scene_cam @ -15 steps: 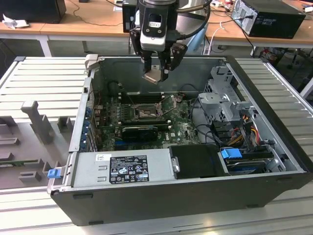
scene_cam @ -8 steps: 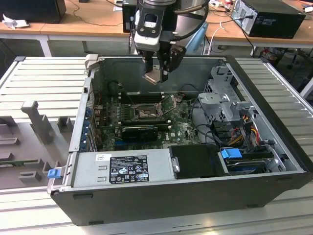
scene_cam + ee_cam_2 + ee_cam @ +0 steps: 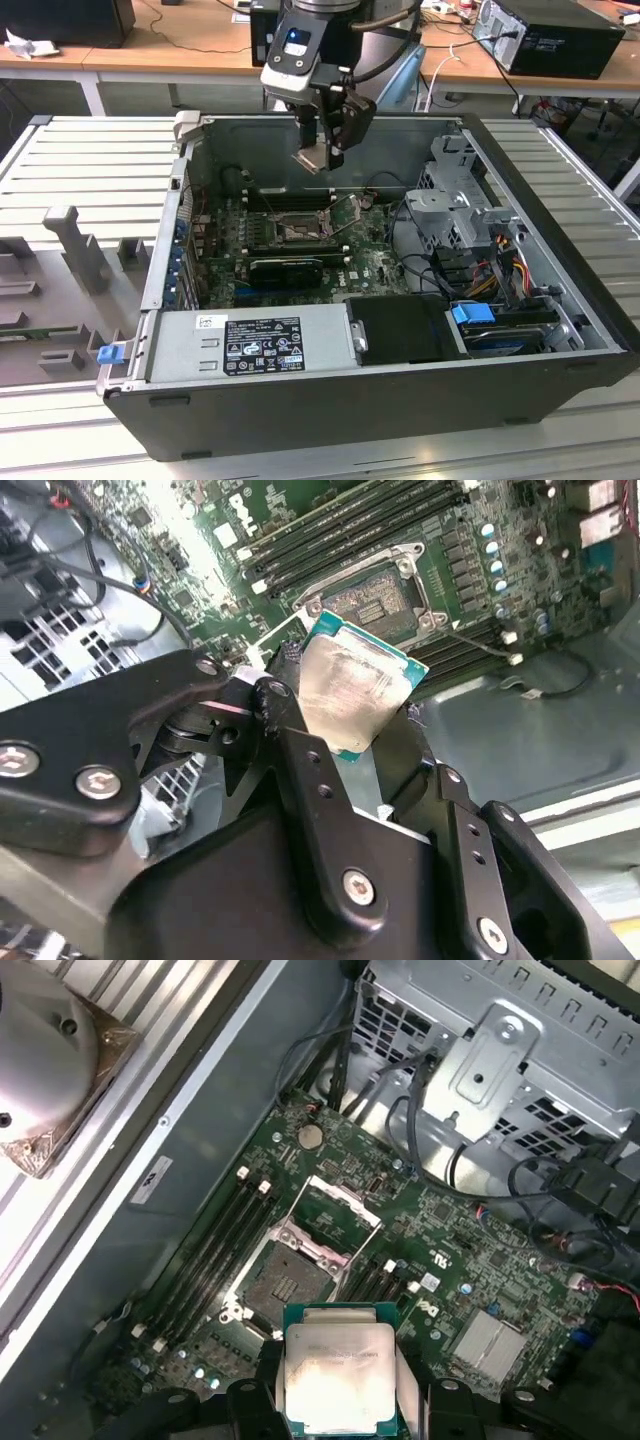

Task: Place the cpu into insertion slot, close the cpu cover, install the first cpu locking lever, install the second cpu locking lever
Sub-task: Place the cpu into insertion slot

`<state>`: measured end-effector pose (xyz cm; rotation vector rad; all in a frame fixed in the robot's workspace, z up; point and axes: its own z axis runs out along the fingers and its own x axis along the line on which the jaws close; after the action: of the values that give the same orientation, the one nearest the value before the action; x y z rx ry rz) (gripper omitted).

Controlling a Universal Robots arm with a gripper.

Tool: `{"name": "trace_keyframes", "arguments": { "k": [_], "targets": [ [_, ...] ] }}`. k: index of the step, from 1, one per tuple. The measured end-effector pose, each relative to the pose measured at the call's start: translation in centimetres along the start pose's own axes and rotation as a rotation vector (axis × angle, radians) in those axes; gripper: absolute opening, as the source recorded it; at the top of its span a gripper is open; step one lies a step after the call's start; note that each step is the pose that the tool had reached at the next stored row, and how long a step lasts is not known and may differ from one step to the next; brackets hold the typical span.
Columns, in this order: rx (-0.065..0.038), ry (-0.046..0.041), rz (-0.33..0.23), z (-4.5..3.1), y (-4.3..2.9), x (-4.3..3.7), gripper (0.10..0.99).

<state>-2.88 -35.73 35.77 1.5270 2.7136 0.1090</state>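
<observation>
- I am watching the tool [image 3: 325, 150] clamp the cpu [image 3: 350, 690] by two opposite edges, its fingers closed in tight on the chip and nothing else.
- The cpu is hanging in the air inside the open case [image 3: 300, 400], above the green board [image 3: 470, 1260] and apart from it, with its silvery top tilted in the exterior view.
- The slot [image 3: 283, 1282] is lying open just below and beyond the chip in both wrist views, beside the long memory slots [image 3: 205, 1260]. The cover [image 3: 348, 1200] is standing raised off its right side in the exterior view.
- I am judging the chip to be light, stiff and thin, with a smooth metal lid that could slip. A hold on the green rim edges, as now, is looking right to me.
- I am treating the slot's pin field as the fragile part, since a skewed or dropped chip could bend the pins.
- The chip's underside is facing away from every camera, so I am not seeing its contacts or its notches.
- The tool's own black links are covering part of the chip's edges in the second wrist view, so how deep the grip sits is unclear.
- I am not making out the levers with any certainty among the cables [image 3: 430, 1150] and thin wires.
</observation>
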Motion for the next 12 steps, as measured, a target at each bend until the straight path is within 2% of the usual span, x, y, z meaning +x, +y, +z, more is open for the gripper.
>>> {"name": "trace_keyframes", "arguments": {
  "k": [3,6,12],
  "targets": [
    [-0.001,-0.0041,0.055,0.04,0.00,0.00,0.529],
    [-0.002,-0.0104,0.141,0.10,-0.01,0.00,0.529],
    [-0.003,-0.0178,0.242,0.18,-0.01,0.00,0.529]
  ]
}}
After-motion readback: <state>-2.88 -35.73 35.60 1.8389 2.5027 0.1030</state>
